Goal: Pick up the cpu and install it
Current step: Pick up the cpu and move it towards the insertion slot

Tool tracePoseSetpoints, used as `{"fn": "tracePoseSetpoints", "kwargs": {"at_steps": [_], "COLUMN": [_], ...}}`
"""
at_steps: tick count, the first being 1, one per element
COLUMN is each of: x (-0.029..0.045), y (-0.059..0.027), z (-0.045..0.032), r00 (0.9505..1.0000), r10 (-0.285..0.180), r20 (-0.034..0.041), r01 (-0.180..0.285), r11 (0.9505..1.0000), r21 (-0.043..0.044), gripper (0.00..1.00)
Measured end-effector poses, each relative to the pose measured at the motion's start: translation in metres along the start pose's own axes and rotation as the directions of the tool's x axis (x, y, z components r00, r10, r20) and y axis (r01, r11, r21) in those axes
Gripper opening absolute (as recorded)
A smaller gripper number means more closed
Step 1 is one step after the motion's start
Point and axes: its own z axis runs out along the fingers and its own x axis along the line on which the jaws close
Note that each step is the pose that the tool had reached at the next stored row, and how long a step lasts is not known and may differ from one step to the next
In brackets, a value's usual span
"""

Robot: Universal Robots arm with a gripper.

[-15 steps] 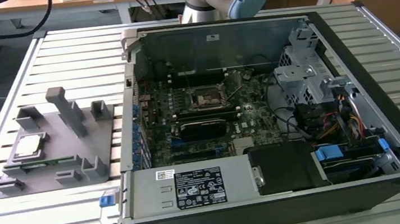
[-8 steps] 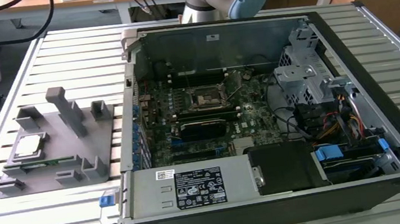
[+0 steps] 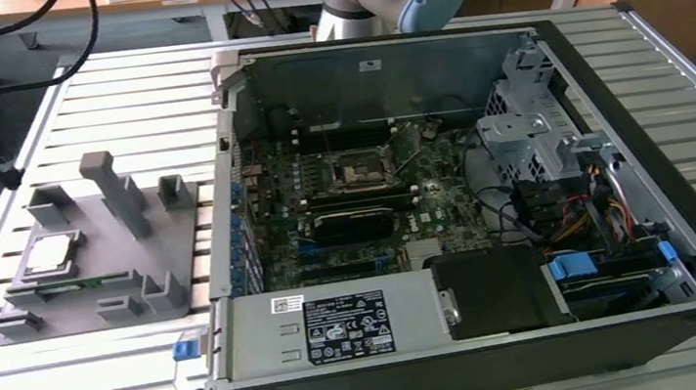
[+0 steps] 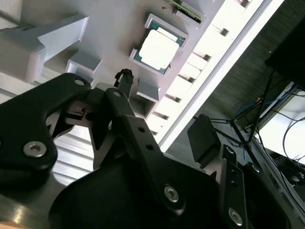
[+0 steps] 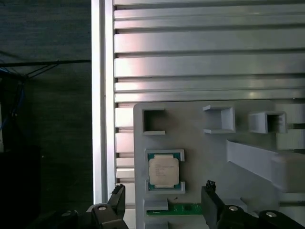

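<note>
- Slatted metal table [image 3: 115, 113]: carries the whole setup.
- Open computer case [image 3: 373, 64]: lies on its side at the exterior view's right, black socket [image 3: 352, 170] near the board's middle.
- Grey fixture [image 3: 106, 257]: beside the case, at the exterior view's left.
- Gripper [image 5: 163, 189]: fingers spread wide, holding nothing, hanging over the fixture, clear of the chip.
- Memory stick [image 5: 181, 209]: slotted just beside the cpu.
- cpu [image 3: 51, 253]: flat in its fixture recess, silver top up.
</note>
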Motion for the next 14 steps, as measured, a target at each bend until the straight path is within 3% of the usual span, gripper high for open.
{"fn": "tracePoseSetpoints", "kwargs": {"at_steps": [3, 14], "x": [-0.0001, 0.0008], "y": [-0.0003, -0.0021], "z": [0.0044, 0.0240], "r00": [1.0000, 1.0000], "r10": [0.000, 0.000], "r20": [-0.0033, -0.0034], "r01": [0.000, 0.000], "r11": [1.0000, 1.0000], "r21": [-0.0006, -0.0017], "gripper": [0.82, 0.82]}}
